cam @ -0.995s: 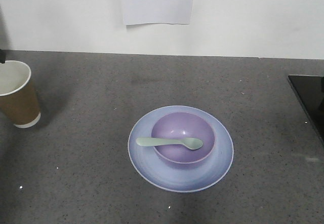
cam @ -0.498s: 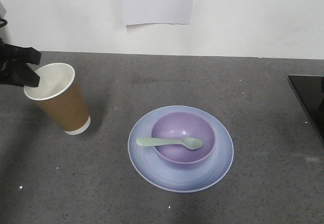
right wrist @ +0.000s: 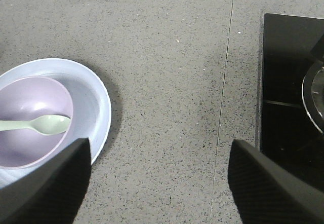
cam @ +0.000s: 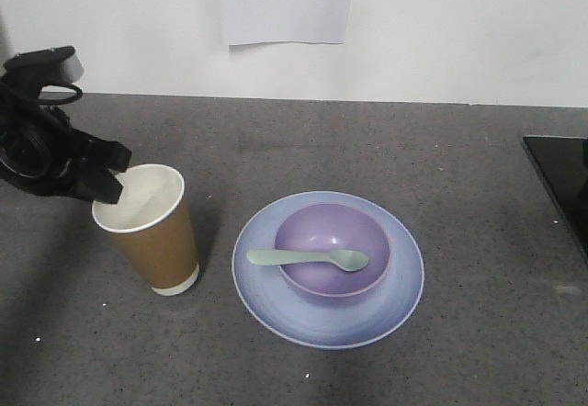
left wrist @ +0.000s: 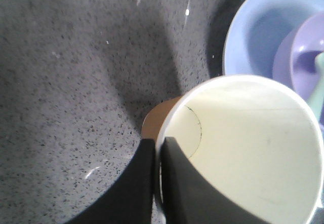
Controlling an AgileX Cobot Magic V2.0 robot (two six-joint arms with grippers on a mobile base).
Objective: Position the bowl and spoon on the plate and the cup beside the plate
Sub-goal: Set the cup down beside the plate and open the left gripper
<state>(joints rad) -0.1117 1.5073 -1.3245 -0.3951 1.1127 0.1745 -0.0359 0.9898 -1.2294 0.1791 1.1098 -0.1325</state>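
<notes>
The brown paper cup (cam: 154,236) (left wrist: 253,148) stands almost upright just left of the pale blue plate (cam: 262,291), a small gap apart. My left gripper (cam: 107,183) (left wrist: 158,148) is shut on the cup's left rim, one finger inside and one outside. The lavender bowl (cam: 333,236) sits in the middle of the plate. The mint spoon (cam: 308,258) lies across the bowl with its handle pointing left. In the right wrist view my right gripper (right wrist: 159,148) hangs open over bare counter, to the right of the plate (right wrist: 96,102), bowl (right wrist: 30,107) and spoon (right wrist: 46,124).
A black hob (cam: 560,181) (right wrist: 291,82) is set into the grey counter at the right edge. A white wall with a sheet of paper (cam: 287,2) closes the back.
My left arm has carried the cup from the far left edge rightward and forward, to a spot beside the plate. Bowl, spoon and plate have not moved.
</notes>
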